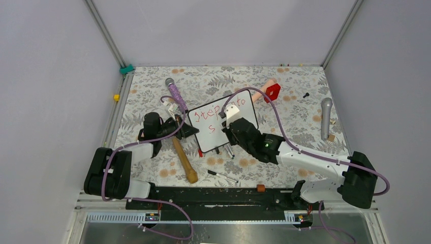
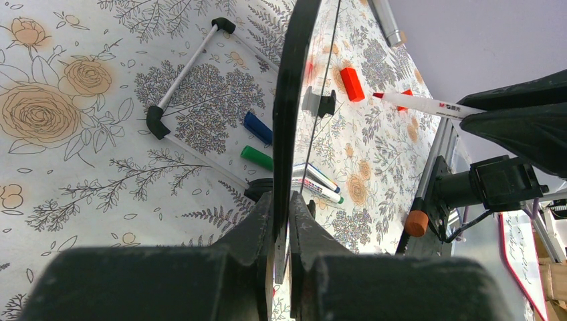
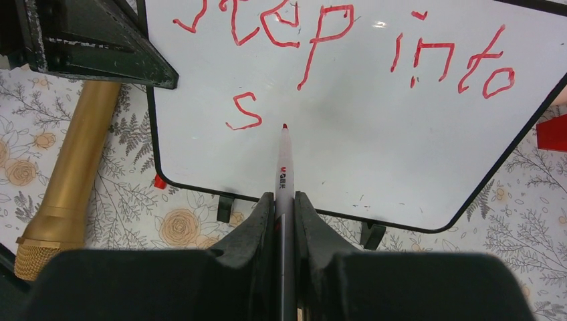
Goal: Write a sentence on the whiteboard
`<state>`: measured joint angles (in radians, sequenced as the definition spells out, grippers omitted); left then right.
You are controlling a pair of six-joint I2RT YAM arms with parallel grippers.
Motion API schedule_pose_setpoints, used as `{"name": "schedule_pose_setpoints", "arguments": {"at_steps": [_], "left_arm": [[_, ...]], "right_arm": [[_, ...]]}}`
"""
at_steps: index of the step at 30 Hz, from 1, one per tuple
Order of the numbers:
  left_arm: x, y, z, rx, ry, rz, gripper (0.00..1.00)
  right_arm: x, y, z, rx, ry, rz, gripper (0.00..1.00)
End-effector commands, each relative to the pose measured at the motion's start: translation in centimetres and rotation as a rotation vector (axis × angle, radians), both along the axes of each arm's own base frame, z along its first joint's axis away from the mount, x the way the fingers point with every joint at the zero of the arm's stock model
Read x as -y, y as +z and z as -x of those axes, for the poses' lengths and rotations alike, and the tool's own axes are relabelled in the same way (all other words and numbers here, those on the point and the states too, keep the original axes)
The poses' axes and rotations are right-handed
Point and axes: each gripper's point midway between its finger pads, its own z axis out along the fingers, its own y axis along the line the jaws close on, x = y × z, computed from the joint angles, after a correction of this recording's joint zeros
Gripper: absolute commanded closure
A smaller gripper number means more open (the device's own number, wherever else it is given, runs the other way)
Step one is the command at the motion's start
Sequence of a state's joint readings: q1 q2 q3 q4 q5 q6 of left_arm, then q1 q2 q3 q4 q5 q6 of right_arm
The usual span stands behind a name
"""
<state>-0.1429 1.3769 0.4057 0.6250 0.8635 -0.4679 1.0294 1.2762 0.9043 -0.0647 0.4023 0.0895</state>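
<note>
Overhead view of a flower-patterned desk with two robot arms bolted at its near edge.

Towards the left edge, the left gripper (image 1: 181, 127) has its fingers clamped narrowly on the black frame at the left side of the whiteboard (image 1: 209, 136). The left wrist view shows the frame (image 2: 291, 100) edge-on, pinched between the two fingers of that gripper (image 2: 284, 208).

A gold microphone (image 1: 184, 161) lies just nearside of the gripper, its head pointing to the near edge. A purple microphone (image 1: 175, 93) lies farther back.

The whiteboard sits at the middle of the desk, turned askew to the desk edges. Several capped markers (image 1: 223, 150) lie at its near edge, partly under it.

The sentence (image 1: 211, 113) is unfinished. In the right wrist view its red letters (image 3: 313, 50) read "step into" on the top line, with a lone "s" beneath.

The right gripper (image 1: 231, 127) reaches over the right half of the board. Its fingers (image 3: 262, 221) are pressed tight on a white red-tipped marker (image 3: 283, 164). The tip points at the board (image 3: 374, 140) just right of the "s"; whether it touches the surface cannot be told.

Towards the far right corner lies a red block (image 1: 273, 92). A grey microphone (image 1: 326, 118) lies near the right edge.
</note>
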Motion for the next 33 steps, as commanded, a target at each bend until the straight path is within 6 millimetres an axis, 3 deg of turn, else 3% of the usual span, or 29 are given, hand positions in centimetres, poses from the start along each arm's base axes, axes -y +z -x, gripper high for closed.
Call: {"name": "schedule_pose_setpoints", "arguments": {"at_steps": [1,18,33], "left_arm": [[-1.5,-1.4,-1.9,-0.005,0.111,-0.075,1.0],[-1.5,-1.3,-2.0,-0.006,0.11,-0.071,1.0],[-1.4,-1.4,-1.9,-0.008,0.11,-0.072,1.0]], "right_arm": [[-0.7,1.1,-0.9,0.067,0.004,-0.052,1.0],[-1.9,-1.0,-0.9,0.026,0.049,0.004,1.0],[-2.8,-0.4,-1.3,0.038,0.059,-0.009,1.0]]}}
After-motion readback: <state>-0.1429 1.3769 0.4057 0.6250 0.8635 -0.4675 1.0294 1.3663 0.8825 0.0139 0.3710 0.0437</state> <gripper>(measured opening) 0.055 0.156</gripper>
